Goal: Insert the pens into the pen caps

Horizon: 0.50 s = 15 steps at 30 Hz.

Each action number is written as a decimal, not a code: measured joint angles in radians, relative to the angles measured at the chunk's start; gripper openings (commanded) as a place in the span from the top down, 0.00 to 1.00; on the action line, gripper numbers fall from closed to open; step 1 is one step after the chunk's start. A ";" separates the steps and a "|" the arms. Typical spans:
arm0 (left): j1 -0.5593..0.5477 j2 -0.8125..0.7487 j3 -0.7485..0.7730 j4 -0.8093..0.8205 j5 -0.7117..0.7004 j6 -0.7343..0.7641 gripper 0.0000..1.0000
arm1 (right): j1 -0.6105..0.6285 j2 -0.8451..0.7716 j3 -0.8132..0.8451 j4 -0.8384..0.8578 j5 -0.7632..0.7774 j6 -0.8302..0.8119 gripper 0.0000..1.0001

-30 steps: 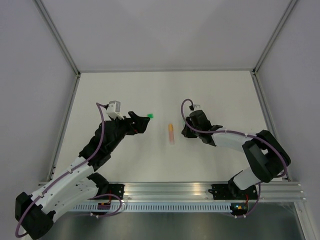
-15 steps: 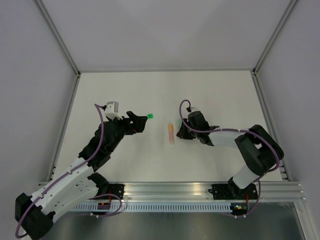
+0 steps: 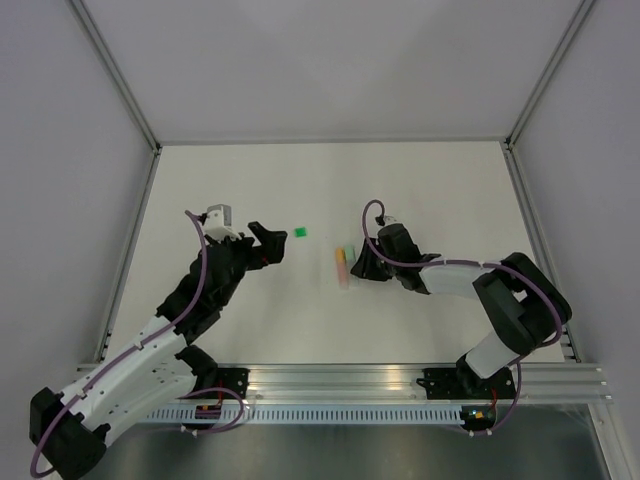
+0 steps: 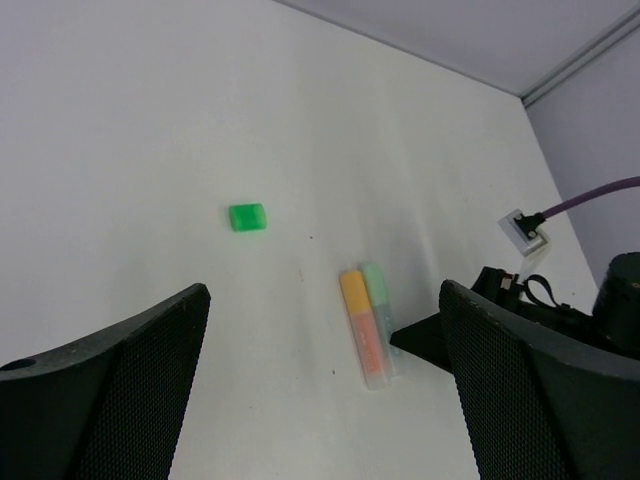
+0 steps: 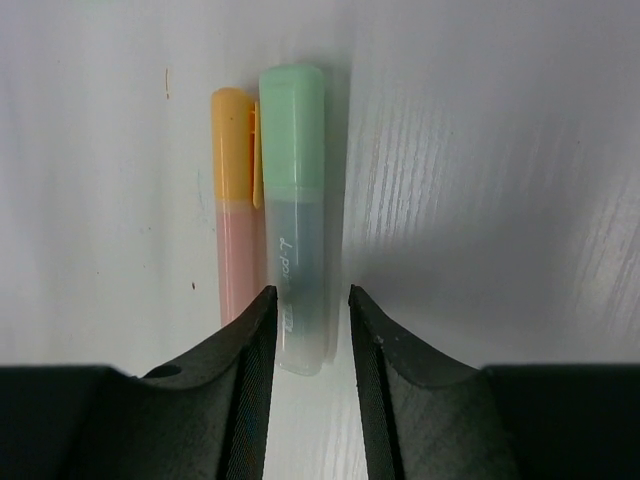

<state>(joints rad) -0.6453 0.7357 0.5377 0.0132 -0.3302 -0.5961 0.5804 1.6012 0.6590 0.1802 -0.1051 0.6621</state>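
An orange pen (image 3: 343, 268) and a pale mint green pen (image 3: 349, 254) lie side by side on the white table; both also show in the left wrist view, the orange pen (image 4: 360, 328) left of the mint pen (image 4: 378, 310). In the right wrist view the mint pen (image 5: 295, 230) lies with its clear end between my right gripper's (image 5: 311, 300) fingertips. The jaws stand narrowly apart, with a gap on the right side. The orange pen (image 5: 236, 220) lies just left of it. A small green cap (image 3: 300, 232) lies alone ahead of my open, empty left gripper (image 3: 272, 243). The dark-bodied pen is out of view.
The green cap (image 4: 247, 216) sits left of and beyond the two pens in the left wrist view. The right arm's black wrist and purple cable (image 4: 590, 200) are at that view's right. Metal frame rails (image 3: 120, 90) and grey walls enclose the table.
My left gripper has drawn back to the left, away from the green cap, which stays on the table. My right gripper moved left, and the mint pen now lies beside the orange pen.
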 measured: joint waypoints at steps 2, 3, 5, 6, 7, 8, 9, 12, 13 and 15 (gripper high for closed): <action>0.005 0.034 0.033 -0.035 -0.029 0.007 0.01 | 0.000 -0.013 -0.009 -0.009 -0.006 0.002 0.59; 0.016 0.068 0.069 -0.071 -0.036 0.013 0.01 | 0.000 -0.023 -0.013 -0.017 -0.010 0.003 0.59; 0.066 0.156 0.174 -0.136 -0.035 0.019 0.01 | 0.000 -0.051 -0.018 -0.035 -0.012 0.004 0.58; 0.106 0.201 0.227 -0.165 -0.031 0.020 0.02 | 0.000 -0.073 -0.022 -0.041 -0.013 0.004 0.57; 0.154 0.243 0.280 -0.194 -0.031 0.019 0.02 | 0.000 -0.102 -0.027 -0.045 -0.012 0.004 0.57; 0.206 0.285 0.331 -0.229 -0.033 0.019 0.02 | 0.000 -0.139 -0.035 -0.051 -0.012 0.003 0.57; 0.259 0.322 0.373 -0.256 -0.040 0.020 0.02 | 0.000 -0.183 -0.042 -0.058 -0.011 0.002 0.56; 0.373 0.414 0.468 -0.368 -0.103 0.050 0.03 | 0.000 -0.309 -0.056 -0.071 0.007 -0.003 0.55; 0.399 0.444 0.489 -0.403 -0.142 0.079 0.05 | 0.000 -0.351 -0.061 -0.074 0.017 -0.004 0.54; 0.439 0.485 0.503 -0.449 -0.179 0.165 0.07 | 0.000 -0.412 -0.065 -0.082 0.034 -0.005 0.54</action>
<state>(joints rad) -0.2062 1.2205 1.0409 -0.4355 -0.5091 -0.4309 0.5804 1.1889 0.5938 0.0986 -0.0708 0.6575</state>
